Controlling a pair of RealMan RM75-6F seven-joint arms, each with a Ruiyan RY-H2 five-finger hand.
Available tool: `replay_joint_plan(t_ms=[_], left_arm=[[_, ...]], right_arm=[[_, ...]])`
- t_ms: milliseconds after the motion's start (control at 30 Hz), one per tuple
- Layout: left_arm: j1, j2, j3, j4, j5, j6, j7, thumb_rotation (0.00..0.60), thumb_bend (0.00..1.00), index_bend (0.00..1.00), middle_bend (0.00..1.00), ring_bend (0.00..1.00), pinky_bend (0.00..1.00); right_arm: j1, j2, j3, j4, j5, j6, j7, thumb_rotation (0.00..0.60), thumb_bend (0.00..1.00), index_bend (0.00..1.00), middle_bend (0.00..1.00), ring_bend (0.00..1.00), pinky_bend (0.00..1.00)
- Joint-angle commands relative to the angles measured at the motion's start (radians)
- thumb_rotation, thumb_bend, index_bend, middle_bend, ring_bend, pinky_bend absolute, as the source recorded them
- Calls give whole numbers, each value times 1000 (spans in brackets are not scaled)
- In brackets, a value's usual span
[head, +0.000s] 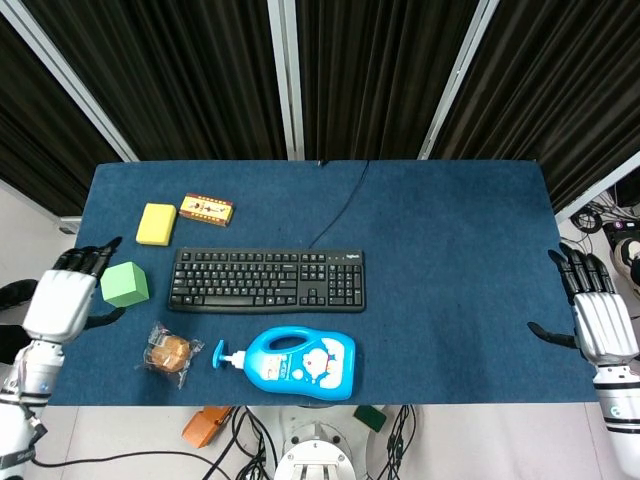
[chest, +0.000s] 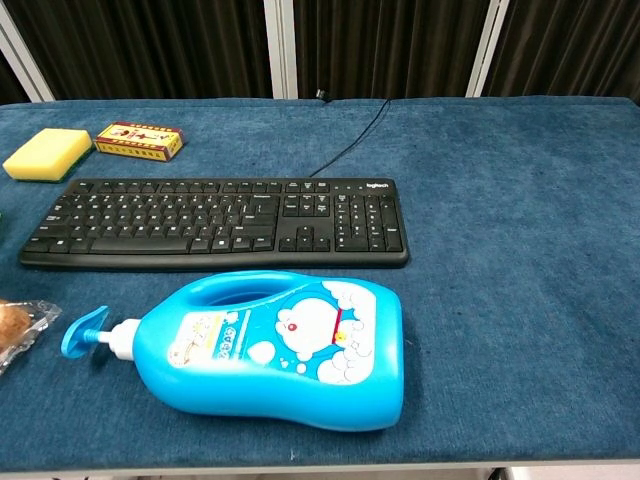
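Observation:
In the head view my left hand (head: 65, 298) hovers over the table's left edge with fingers apart, holding nothing, just left of a green cube (head: 125, 284). My right hand (head: 597, 312) hangs beyond the table's right edge, fingers spread and empty. A black keyboard (head: 268, 279) (chest: 217, 222) lies mid-table. In front of it a blue pump bottle (head: 295, 362) (chest: 270, 347) lies on its side, nozzle to the left. A wrapped bun (head: 169, 352) (chest: 12, 328) sits left of the bottle. Neither hand shows in the chest view.
A yellow sponge (head: 156, 223) (chest: 46, 153) and a small red box (head: 207, 208) (chest: 139, 139) lie at the back left. The keyboard's black cable (head: 340, 210) runs to the far edge. The blue table cloth (head: 460, 260) spreads bare on the right half. Black curtains hang behind.

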Motion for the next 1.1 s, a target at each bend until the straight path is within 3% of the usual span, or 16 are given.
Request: replay_joint_plan(t_ms=[33,200,400,700,1100], left_arm=[[-192,1,-82,-23,-121,-263,-14,600,271,105,577,659,731],[-369,-40,-117,35,-320,-512,36,600,425,171,815,890,880],[-530,-126,-93,141,-553,-663,122,600,529,202,912,991,986],[-671,-221,5,234,-779,-710,193,600,556,202,924,1000,993],[-737,-278,91,263,-857,-687,194,600,557,202,925,1000,994]], right_arm=[[-6,-3,-4,-1,-3,7,-2,600,147,0,0,0,0],[-16,-1,-10,2,3,11,-2,600,148,0,0,0,0],[-27,6,-11,1,9,22,0,600,148,0,0,0,0],[-32,-3,-14,9,17,17,2,600,148,0,0,0,0],[-35,-6,-13,16,21,15,4,600,147,0,0,0,0]])
